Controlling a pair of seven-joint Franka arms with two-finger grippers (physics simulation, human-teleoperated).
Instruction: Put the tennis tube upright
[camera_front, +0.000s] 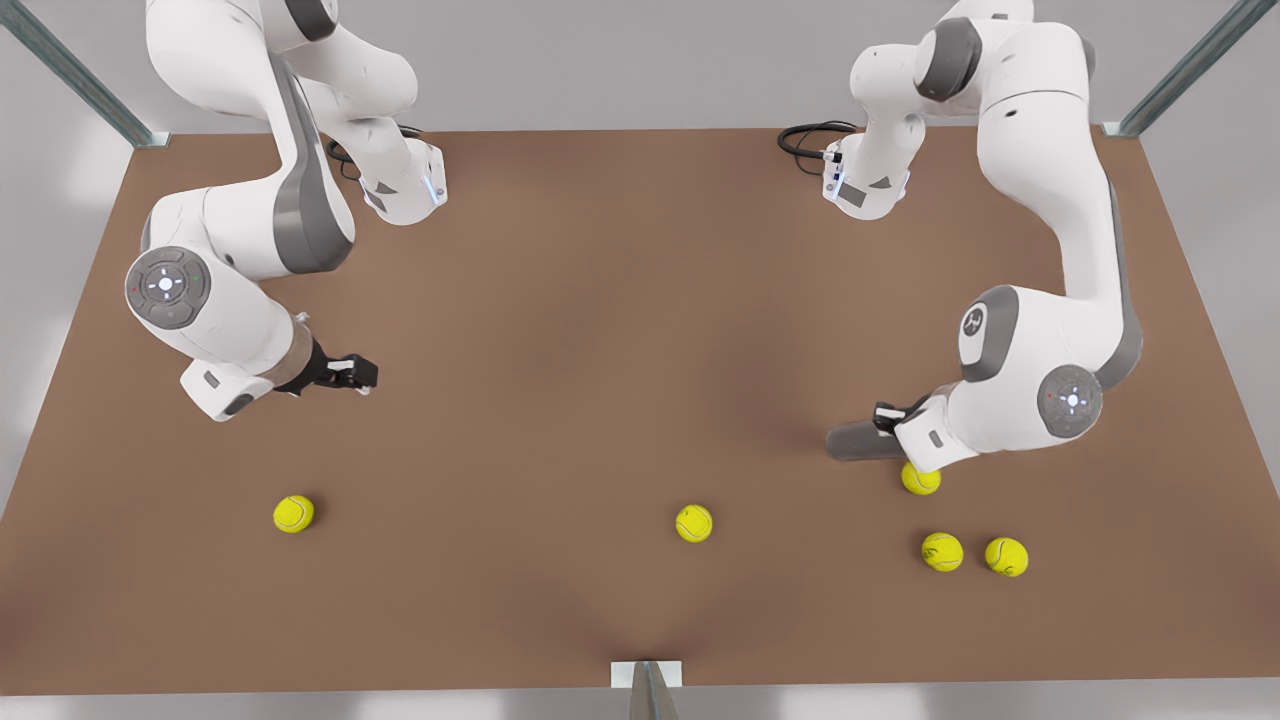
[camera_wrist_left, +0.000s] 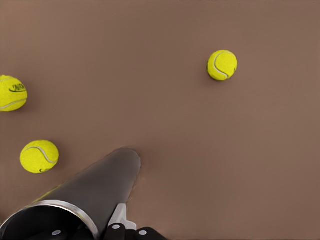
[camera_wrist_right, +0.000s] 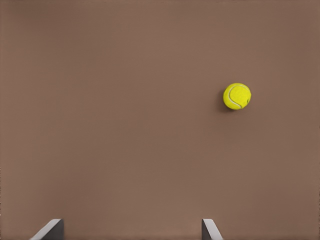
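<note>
Tennis tube (camera_front: 858, 442) is lying right of the table's (camera_front: 620, 300) middle, left gripper (camera_front: 888, 420) clamping its rim, ready for tipping; right gripper (camera_front: 358, 375) is waiting, fingers apart.

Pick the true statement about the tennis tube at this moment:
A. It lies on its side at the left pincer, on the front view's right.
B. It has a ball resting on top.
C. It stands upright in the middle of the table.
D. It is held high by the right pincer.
A: the tennis tube lies flat on the table at the left pincer, near a tennis ball.
</note>
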